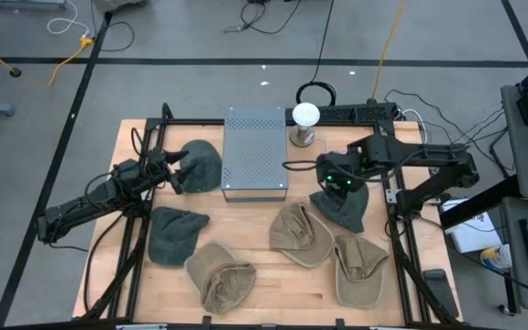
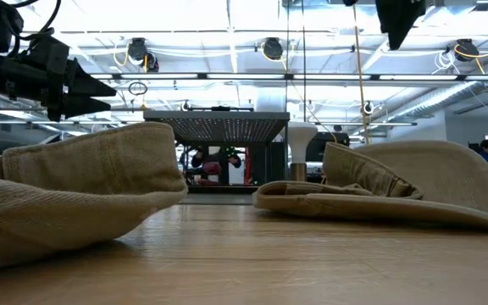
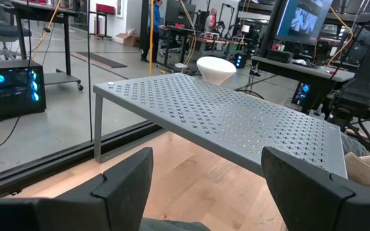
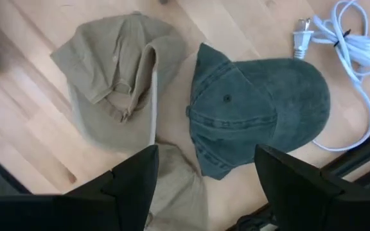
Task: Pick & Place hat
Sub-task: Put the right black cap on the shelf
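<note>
Your right end effector (image 1: 342, 186) hangs released, jaws spread wide, directly above the dark green cap (image 4: 255, 112) on the right half of the wooden worktop (image 1: 273, 293). Your left end effector (image 1: 174, 170) is also released and gripping nothing, poised beside another dark green cap (image 1: 202, 167) that lies against the left edge of the perforated grey metal stand (image 1: 254, 151).

Watch the crowding if you descend on the right. A tan cap (image 4: 114, 83) lies just beside the green one, with a strip of bare table between their facing edges, and more tan cloth sits under the left finger in the wrist view. Spread jaws coming straight down could snag that neighbour and lift two hats, or drag both sideways. A white power cord (image 4: 352, 51) lies near the cap's far side, and a finger landing there could hook it. The soft crown may also collapse and slip out of a shallow pinch.

In the right wrist view the green cap's long axis runs roughly across the picture, crown and top button at one end, the flatter rounded end, probably the brim, toward the cord. Your jaws appear set along that axis rather than across it.
</note>
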Robot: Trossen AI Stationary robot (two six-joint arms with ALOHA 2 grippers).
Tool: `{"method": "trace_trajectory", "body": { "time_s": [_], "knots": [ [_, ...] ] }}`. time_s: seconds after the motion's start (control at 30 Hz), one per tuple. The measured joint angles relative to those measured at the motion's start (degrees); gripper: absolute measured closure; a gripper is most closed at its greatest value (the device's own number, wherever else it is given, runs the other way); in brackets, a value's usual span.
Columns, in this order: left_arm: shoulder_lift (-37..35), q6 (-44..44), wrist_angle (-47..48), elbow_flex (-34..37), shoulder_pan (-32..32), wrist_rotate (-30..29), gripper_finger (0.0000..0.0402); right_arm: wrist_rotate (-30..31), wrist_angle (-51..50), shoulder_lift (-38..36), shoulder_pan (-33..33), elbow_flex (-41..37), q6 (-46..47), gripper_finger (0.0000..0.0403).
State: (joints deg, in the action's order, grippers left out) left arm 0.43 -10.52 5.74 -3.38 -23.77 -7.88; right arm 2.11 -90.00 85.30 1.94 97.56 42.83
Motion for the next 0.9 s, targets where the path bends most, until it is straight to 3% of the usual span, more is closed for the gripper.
{"method": "trace_trajectory", "body": {
  "time_s": [0.2, 0.37, 0.63, 0.9],
  "knots": [
    [0.00, 0.00, 0.00, 0.00, 0.02, 0.00, 0.0108, 5.13, -0.20, -0.07, 0.19, -4.59, 1.85, 0.0151],
    [0.00, 0.00, 0.00, -0.02, 0.02, 0.00, 0.0107, 5.50, 1.97, -0.07, 1.32, -10.28, 2.08, 0.0151],
    [0.00, 0.00, 0.00, -0.01, 0.02, 0.00, 0.0107, 5.76, 11.17, -0.07, 2.55, -18.77, 1.51, 0.0151],
    [0.00, 0.00, 0.00, -0.01, 0.00, 0.00, 0.0107, 9.96, 20.44, -0.07, 5.41, -26.57, 1.47, 0.0151]
  ]
}}
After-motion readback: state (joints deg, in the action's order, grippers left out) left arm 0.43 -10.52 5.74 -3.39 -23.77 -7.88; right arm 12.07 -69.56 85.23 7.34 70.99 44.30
